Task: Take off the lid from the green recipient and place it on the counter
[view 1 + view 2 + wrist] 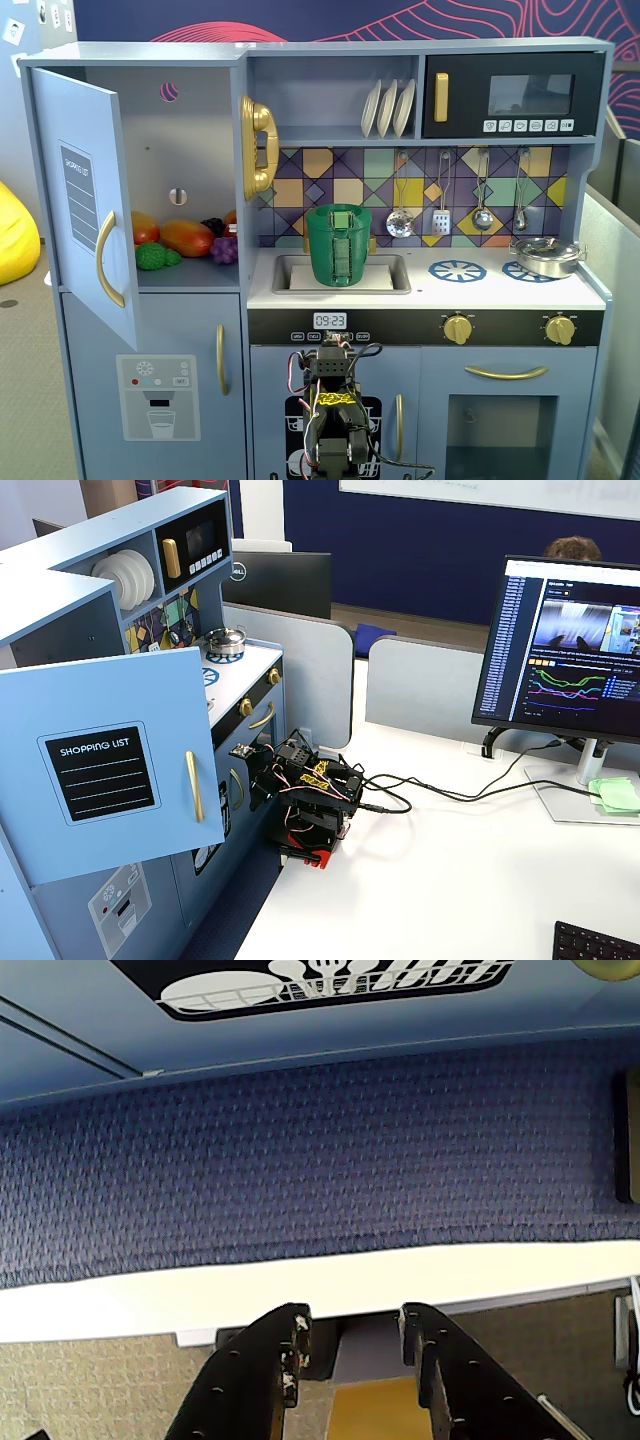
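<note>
Lid (339, 210): sits flat on top of the recipient (339, 250), closing its rim. Not lifted. Seen only in a fixed view; hidden behind the open door in the other fixed view.

Recipient: upright in the sink (385, 275), ribbed handle facing the camera. Sink is recessed in the counter (430, 290), left part.

Counter: two blue burner rings (457, 270) to the right of the sink in that view. Silver pan (545, 257) rests on the far-right ring. The pan also shows in the other fixed view (226, 640), on the counter's far end.

Above the counter: tiled backsplash with hanging utensils (440, 205), a shelf with white plates (388, 108), microwave (515, 95) at upper right. Yellow phone (258, 148) on the wall left of the backsplash.

Left cupboard: door (85, 205) open, toy fruit (185, 238) on its shelf.

Arm (333, 420): folded low in front of the kitchen's lower cabinets, well below the counter and well apart from the recipient. In the other fixed view it (305, 790) sits on the white desk edge beside the kitchen, cables trailing across the desk towards a monitor (565, 645).

Gripper (352, 1322): wrist view shows both black fingers (268, 1360) with a clear gap between them, nothing held. Beyond them: a white strip, blue carpet (320, 1160), and the cabinet front at the top.
</note>
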Robot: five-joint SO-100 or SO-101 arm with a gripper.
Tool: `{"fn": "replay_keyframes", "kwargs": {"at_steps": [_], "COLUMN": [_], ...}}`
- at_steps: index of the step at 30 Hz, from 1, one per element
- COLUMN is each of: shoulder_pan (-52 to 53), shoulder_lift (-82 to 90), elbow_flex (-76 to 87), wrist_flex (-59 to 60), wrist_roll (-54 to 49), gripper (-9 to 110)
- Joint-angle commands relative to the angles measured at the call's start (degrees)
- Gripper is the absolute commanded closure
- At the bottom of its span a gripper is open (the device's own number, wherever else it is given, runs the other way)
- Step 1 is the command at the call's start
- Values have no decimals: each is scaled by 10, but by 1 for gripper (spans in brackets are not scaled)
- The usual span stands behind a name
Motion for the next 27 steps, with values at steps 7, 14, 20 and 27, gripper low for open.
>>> {"fn": "replay_keyframes", "kwargs": {"at_steps": [7, 14, 20, 27], "shoulder_pan": [33, 33, 83, 54], "shoulder_lift": [-4, -4, -40, -164], "elbow_flex": [10, 9, -82, -316], "wrist_flex": [101, 86, -117, -327], "wrist_roll": [-13, -36, -25, -85], "gripper": [101, 101, 101, 101]}}
